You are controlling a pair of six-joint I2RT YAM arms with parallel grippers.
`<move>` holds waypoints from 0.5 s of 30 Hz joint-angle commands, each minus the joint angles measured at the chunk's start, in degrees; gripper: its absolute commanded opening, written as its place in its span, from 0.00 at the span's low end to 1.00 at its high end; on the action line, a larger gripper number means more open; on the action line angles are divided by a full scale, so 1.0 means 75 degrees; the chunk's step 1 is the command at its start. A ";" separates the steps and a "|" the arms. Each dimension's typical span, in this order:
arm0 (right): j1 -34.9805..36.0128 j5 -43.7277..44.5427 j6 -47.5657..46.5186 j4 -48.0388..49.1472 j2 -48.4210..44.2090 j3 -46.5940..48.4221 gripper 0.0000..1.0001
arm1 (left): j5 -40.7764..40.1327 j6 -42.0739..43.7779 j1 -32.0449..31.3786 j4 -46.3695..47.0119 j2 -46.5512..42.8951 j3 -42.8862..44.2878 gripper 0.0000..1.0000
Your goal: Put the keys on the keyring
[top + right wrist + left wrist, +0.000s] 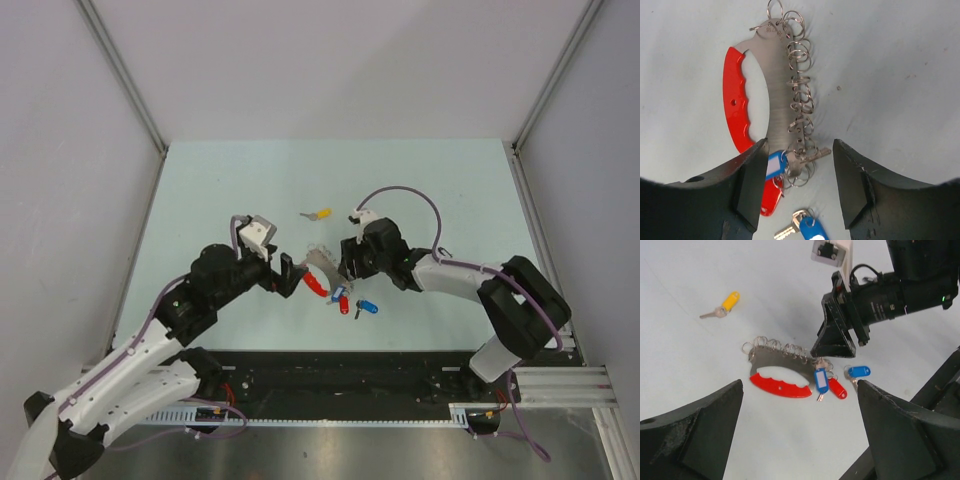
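Observation:
The keyring (320, 262) is a curved silver plate with a red grip and a row of several split rings, lying flat mid-table; it also shows as the keyring (775, 360) and the keyring (775, 90). A blue-tagged key (775, 165) and a red-tagged key (771, 195) hang at its near end. A loose blue-tagged key (367, 307) lies beside them, and a yellow-capped key (320, 213) lies farther back. My right gripper (800, 150) stands open astride the blue-tagged key and the end rings. My left gripper (800, 407) hangs wide open just left of the red grip, holding nothing.
Grey walls close in the pale table (200, 190) on three sides. A black rail (380, 365) runs along the near edge by the arm bases. The right arm's purple cable (400, 192) loops above its wrist.

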 commanded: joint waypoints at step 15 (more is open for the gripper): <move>0.0993 -0.1149 0.0744 -0.1009 0.0373 0.0655 0.54 | 0.1141 0.0493 0.0868 -0.0365 0.0384 0.0189 1.00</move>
